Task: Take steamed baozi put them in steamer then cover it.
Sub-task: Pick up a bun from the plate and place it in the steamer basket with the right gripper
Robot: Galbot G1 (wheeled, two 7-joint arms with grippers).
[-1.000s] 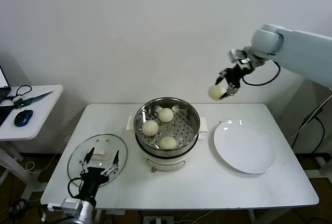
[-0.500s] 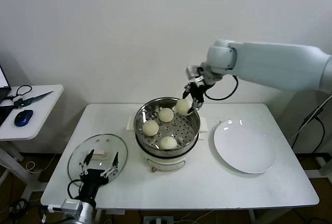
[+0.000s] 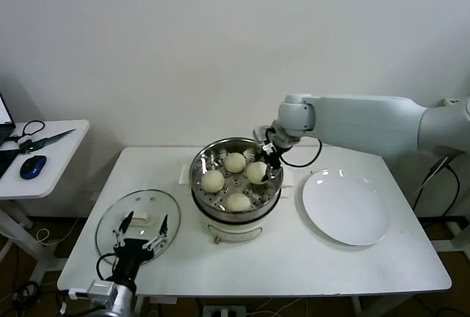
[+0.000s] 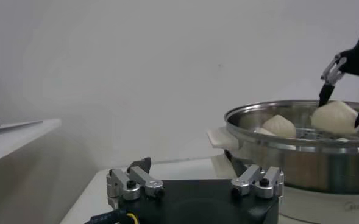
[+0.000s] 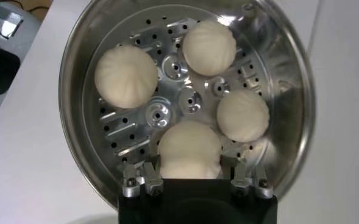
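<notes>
The right pincer [image 3: 263, 161] grips the fourth baozi [image 3: 256, 172] inside the steamer [image 3: 236, 157] beside three others, leaving release and the cover [image 3: 138, 219]

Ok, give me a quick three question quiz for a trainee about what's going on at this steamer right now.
1. How many steamed baozi sit inside the steamer, counting any gripped one?
2. True or false: the cover is on the steamer.
3. What does the right gripper hold? A) the white plate B) a baozi C) nothing

Key: 1. Four. 2. False; it lies on the table near the open left gripper. 3. B.
</notes>
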